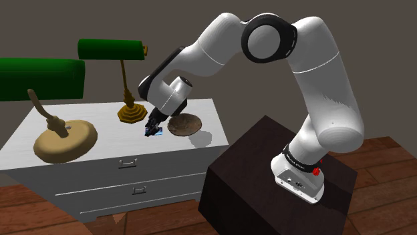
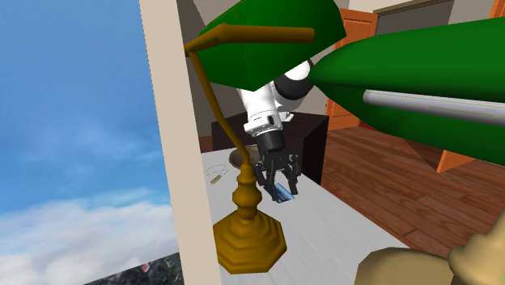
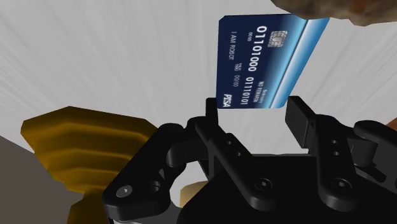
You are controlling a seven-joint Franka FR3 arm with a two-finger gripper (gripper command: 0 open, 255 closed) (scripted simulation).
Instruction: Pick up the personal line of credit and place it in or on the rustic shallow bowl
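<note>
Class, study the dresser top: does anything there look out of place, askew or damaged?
Nothing is damaged or spilled. The blue bank card is the odd one out: it lies loose and flat on the white dresser, one corner at the rim of the brown bowl.

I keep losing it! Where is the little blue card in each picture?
Shoulder view: the dark blue bank card lies on the white dresser under the black gripper, left of the brown shallow bowl.
Second exterior view: mid-picture, below the gripper.
Wrist view: just beyond the open fingers, at.
Shared landmark: the golden octagonal lamp base.
</note>
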